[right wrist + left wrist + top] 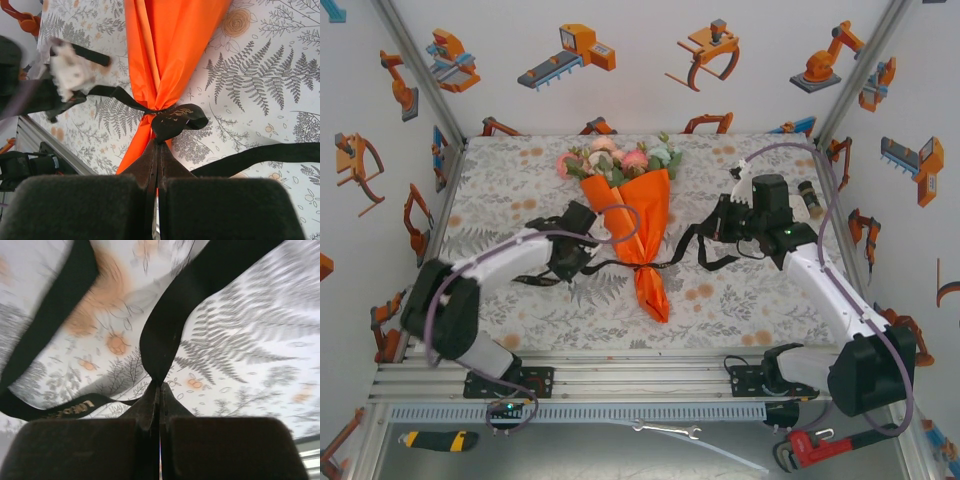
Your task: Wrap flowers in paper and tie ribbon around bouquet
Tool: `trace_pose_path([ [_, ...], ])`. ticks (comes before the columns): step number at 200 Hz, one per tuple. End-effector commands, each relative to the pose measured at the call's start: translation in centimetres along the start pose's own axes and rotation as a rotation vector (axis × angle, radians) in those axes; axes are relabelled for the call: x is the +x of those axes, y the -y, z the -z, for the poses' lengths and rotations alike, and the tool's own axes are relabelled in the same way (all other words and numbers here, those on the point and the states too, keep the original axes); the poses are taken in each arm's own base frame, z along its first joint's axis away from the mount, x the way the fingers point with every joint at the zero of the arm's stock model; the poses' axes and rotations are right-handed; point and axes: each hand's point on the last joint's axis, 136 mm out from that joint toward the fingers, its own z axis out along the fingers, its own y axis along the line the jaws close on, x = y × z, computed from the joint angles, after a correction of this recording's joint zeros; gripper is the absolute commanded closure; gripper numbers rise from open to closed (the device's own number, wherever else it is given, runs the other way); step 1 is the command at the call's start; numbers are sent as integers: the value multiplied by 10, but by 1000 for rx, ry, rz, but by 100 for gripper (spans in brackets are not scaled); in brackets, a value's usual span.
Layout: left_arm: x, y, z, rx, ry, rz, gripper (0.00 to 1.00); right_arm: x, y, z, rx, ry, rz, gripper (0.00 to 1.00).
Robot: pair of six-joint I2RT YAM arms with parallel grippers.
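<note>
The paper cone (650, 205) holds flowers (618, 160); left jaws and right jaws pinch ribbon (176, 119).

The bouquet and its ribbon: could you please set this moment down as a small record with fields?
bouquet: lies on the tablecloth, tip toward the arms
flowers: pink, white and pale blue, at the far end
paper: orange, wrapped into a cone
ribbon: black, cinched round the paper's narrow part
left end effector: shut on the ribbon
right end effector: shut on the ribbon away from the cinch
</note>
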Motion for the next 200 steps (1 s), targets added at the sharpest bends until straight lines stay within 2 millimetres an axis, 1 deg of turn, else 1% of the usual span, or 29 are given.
trace_pose_path([
  [1,-69,24,81,134,468,39,100,-12,-14,9,-49,50,-11,100],
  [4,-73,27,89,151,515,38,100,-13,-15,9,-57,53,-16,100],
  [5,-73,29,87,162,518,37,100,-14,-15,9,-59,56,-17,100],
  [11,-77,35,99,188,593,33,100,-14,-18,8,-77,59,-26,100],
  [16,-81,37,109,199,648,33,100,-15,-21,7,-94,61,-32,100],
  [23,-83,40,117,212,697,38,100,-16,-24,6,-116,63,-42,100],
  [49,-91,52,138,293,819,67,100,-14,-36,-2,-181,45,-73,100],
  [66,-95,61,150,347,895,68,100,-14,-50,-10,-206,36,-67,100],
  [74,-94,61,149,343,896,70,100,-12,-58,-15,-228,27,-70,100],
  [91,-92,58,144,309,872,75,100,-16,-81,-24,-295,28,-77,100],
  [112,-89,58,143,295,876,67,100,-19,-110,-37,-368,17,-69,100],
  [123,-87,57,143,280,866,61,100,-21,-118,-45,-378,2,-65,100],
  [137,-80,52,136,233,820,60,100,-23,-115,-51,-353,-13,-64,100],
  [161,-60,33,123,102,741,84,100,-24,-103,-46,-260,7,-1,100],
  [180,-55,33,130,95,784,82,100,-25,-103,-41,-253,23,15,100],
  [200,-59,39,137,129,838,69,100,-30,-109,-48,-292,28,-15,100],
])
